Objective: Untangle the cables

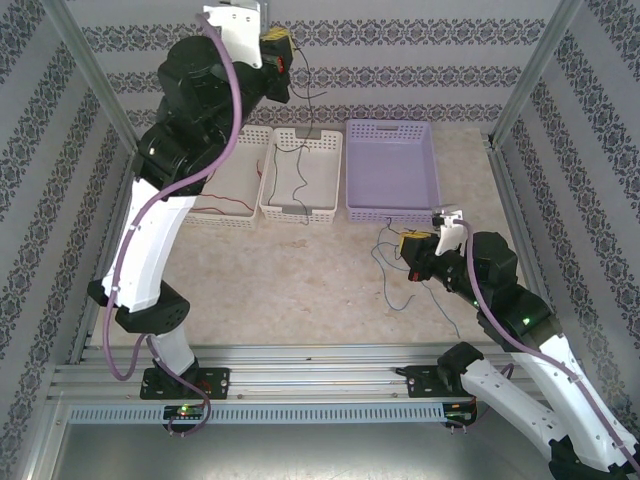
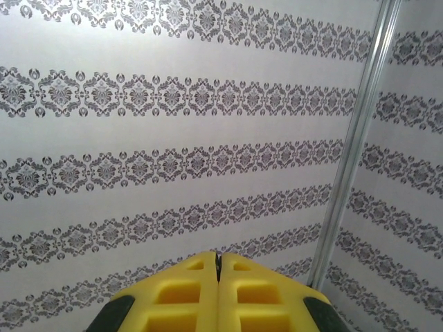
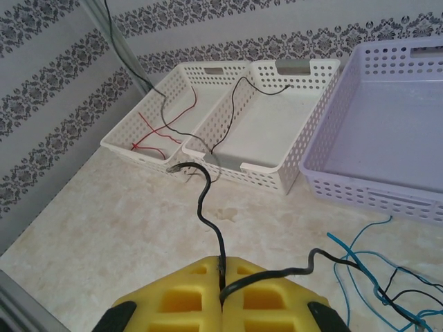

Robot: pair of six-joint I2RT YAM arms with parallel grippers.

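Left white basket (image 1: 225, 220), middle white basket (image 1: 320, 212) and lavender basket (image 1: 392, 213) sit side by side at the table's (image 1: 300, 290) far edge.

baskets (image 1: 300, 212) in a row, cables (image 1: 383, 268) before the rightmost

Bare table (image 1: 300, 290) is left free before the row of baskets (image 1: 275, 212), by which the far side is blocked; rightward, passage is perhaps hampered by loose blue cable (image 3: 337, 240).

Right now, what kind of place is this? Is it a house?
Probably a robot test booth, not a house: patterned walls on a metal post, a left arm and right arm bolted to a rail, and baskets with thin cables set out.
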